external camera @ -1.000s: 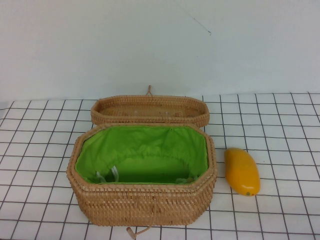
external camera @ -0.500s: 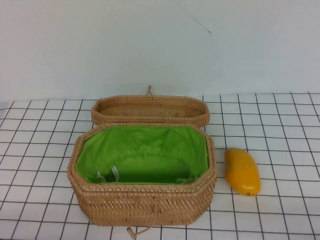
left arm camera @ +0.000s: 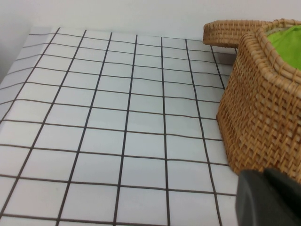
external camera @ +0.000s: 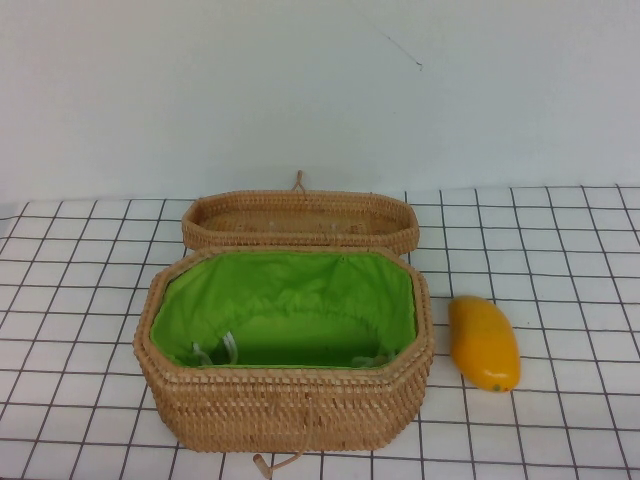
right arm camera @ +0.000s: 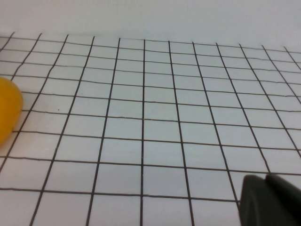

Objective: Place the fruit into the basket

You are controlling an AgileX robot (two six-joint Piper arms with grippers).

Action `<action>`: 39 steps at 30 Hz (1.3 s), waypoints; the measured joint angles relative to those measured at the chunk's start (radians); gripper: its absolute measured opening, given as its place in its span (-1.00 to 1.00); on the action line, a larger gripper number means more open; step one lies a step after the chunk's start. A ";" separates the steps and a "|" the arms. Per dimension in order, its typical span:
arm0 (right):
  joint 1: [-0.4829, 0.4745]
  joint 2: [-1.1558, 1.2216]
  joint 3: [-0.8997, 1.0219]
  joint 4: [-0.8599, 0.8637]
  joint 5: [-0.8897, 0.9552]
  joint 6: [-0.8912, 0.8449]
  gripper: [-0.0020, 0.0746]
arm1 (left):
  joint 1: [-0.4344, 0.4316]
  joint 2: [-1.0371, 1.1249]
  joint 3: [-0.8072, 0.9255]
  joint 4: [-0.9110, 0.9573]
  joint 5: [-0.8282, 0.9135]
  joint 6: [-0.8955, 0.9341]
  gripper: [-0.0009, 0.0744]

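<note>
**A:** What is on the table, biggest thing first?

**B:** A white tabletop ruled with a dark grid (external camera: 560,240). On it sits a large tan woven wicker basket (external camera: 290,405), elongated and eight-sided, open, lined in bright green fabric. Its shallow wicker lid (external camera: 300,222) lies just behind it, touching the back rim. Smallest is the smooth, glossy yellow-orange mango-shaped fruit (external camera: 483,342), lying flat on the table just beside the basket's right end, apart from it.

**A:** And the arms?

**B:** Neither shows from above. The left gripper (left arm camera: 270,197) appears only as a dark corner in its wrist camera, low over the table with the basket wall near it. The right gripper (right arm camera: 270,200) shows the same way, with the fruit's rounded end (right arm camera: 8,115) well off to one side. Both are closed, fingers together.

**A:** How should the first step go?

**B:** Probably the right arm reaches, being nearer. It should close across the fruit's narrow width at its middle, since the skin looks slippery, then lift clear of the rim before moving over the lining.
</note>
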 joint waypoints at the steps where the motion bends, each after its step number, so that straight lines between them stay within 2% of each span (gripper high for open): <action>1: 0.000 0.000 0.000 0.000 0.000 0.000 -0.95 | 0.000 0.000 0.000 0.000 0.000 0.000 -0.97; 27: 0.000 0.000 0.000 0.002 -0.016 0.000 -0.95 | 0.000 0.000 0.000 0.000 0.000 0.000 -0.97; 29: 0.000 0.000 0.000 0.002 -0.058 0.000 -0.95 | 0.000 0.000 0.000 0.000 0.000 0.000 -0.97; 32: 0.000 0.000 0.000 0.008 -0.221 0.000 -0.95 | 0.000 0.000 0.000 0.000 0.000 0.000 -0.97; 37: 0.000 0.000 -0.142 0.003 -0.239 0.000 -0.95 | 0.000 0.000 0.000 0.000 0.000 0.000 -0.97; 39: 0.000 0.000 -0.207 -0.047 -0.223 -0.038 -0.95 | 0.000 0.000 0.000 0.000 0.000 0.000 -0.97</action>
